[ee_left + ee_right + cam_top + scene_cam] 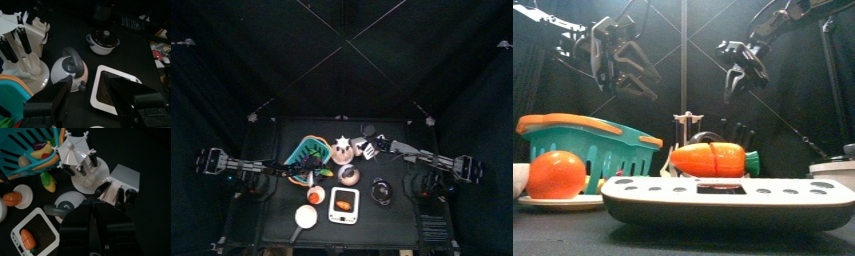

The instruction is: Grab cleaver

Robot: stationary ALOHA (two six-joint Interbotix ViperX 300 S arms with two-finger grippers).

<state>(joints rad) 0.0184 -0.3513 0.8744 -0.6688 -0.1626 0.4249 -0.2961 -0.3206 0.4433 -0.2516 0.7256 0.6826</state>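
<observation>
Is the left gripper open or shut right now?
Open. In the left wrist view the left gripper has its jaws wide apart, with the rim of the white tray showing between them and nothing held.

1 basket [309,153], 1 kettle [69,70], 1 white tray [345,204] — 2 utensil racks [79,159], approx.

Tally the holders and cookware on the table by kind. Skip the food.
Teal basket: 1
White tray: 1
Plate: 1
Kettle: 1
Lidded pot: 1
White utensil rack: 1
Grey knife block: 1
Frying pan: 1
Total: 8
</observation>
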